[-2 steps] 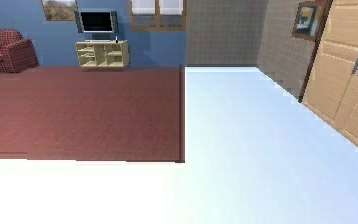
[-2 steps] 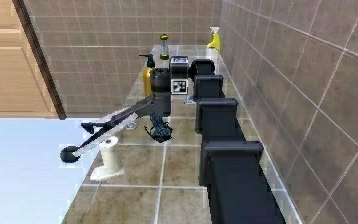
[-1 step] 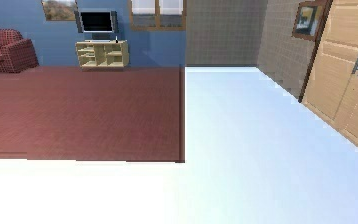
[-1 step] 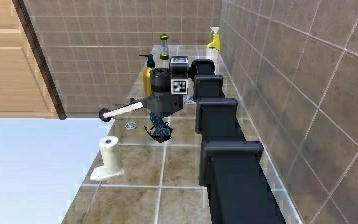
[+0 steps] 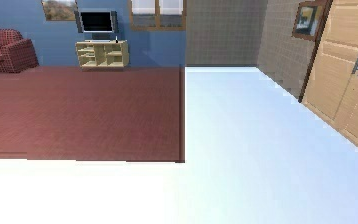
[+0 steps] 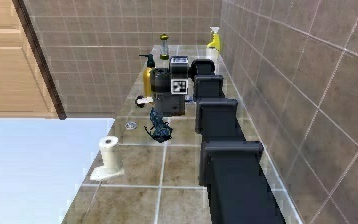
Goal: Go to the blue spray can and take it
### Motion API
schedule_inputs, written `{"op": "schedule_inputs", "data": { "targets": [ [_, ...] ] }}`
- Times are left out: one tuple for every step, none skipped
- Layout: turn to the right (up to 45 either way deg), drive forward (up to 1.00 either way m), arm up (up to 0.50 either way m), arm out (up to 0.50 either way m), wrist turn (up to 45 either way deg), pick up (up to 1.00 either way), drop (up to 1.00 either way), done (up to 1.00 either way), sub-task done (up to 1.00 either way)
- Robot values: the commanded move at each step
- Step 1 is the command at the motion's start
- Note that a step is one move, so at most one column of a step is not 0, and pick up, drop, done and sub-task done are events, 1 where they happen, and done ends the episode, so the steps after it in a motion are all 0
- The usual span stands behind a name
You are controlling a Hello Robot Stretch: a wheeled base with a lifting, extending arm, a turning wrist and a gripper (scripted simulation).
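In the arm side view my arm (image 6: 219,130) rises as a dark segmented bar over a tan tiled surface (image 6: 137,170) beside a tiled wall. Two white marker squares (image 6: 178,88) stand at its far end, and the gripper (image 6: 155,82) is a dark body just left of them. A tan bottle (image 6: 147,80) stands at or behind the gripper, so I cannot tell whether it holds anything. The gripper's dark blue fingers reach from the wrist toward the camera.
A yellow spray bottle (image 6: 215,40) and a dark-capped bottle (image 6: 164,45) stand farther out. A white paper roll (image 6: 110,157) stands on the near tiles. The forward view has red carpet (image 5: 82,110), white floor (image 5: 257,130), a TV stand (image 5: 100,54), a red armchair (image 5: 5,50) and wooden doors (image 5: 342,75).
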Motion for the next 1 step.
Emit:
{"op": "schedule_inputs", "data": {
  "targets": [
    [0.0,0.00,-0.12,0.00,0.0,0.00,0.00,0.00,0.00]
  ]
}}
